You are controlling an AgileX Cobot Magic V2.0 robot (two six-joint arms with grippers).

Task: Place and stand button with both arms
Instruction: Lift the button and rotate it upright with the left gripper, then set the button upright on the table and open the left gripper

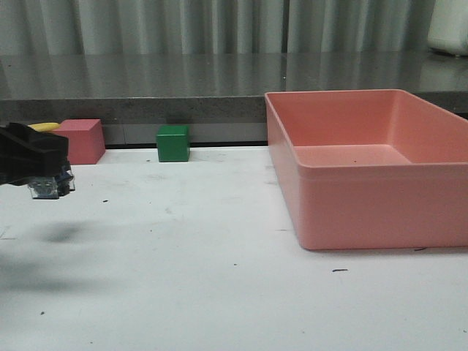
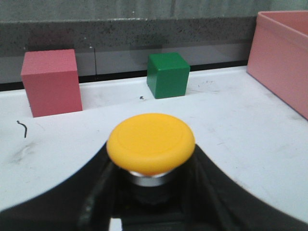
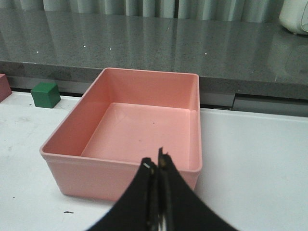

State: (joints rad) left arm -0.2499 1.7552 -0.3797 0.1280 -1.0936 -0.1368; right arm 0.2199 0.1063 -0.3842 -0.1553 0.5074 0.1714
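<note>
White surface (image 1: 219, 292) lies wide between our left fingers (image 2: 154, 192), holding the button (image 2: 150, 143), and bin (image 1: 365, 190) | right fingers (image 3: 158, 169) pressed together | no writing readable.

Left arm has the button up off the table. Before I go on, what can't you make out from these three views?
- Front view: the left gripper is cut off by the picture's left edge; the button shows only its clear base and yellow cap.
- Left wrist view: the yellow cap hides the button's body, base and finger contact.
- Right gripper: absent from the front view; its height over the pink bin is unclear.
</note>
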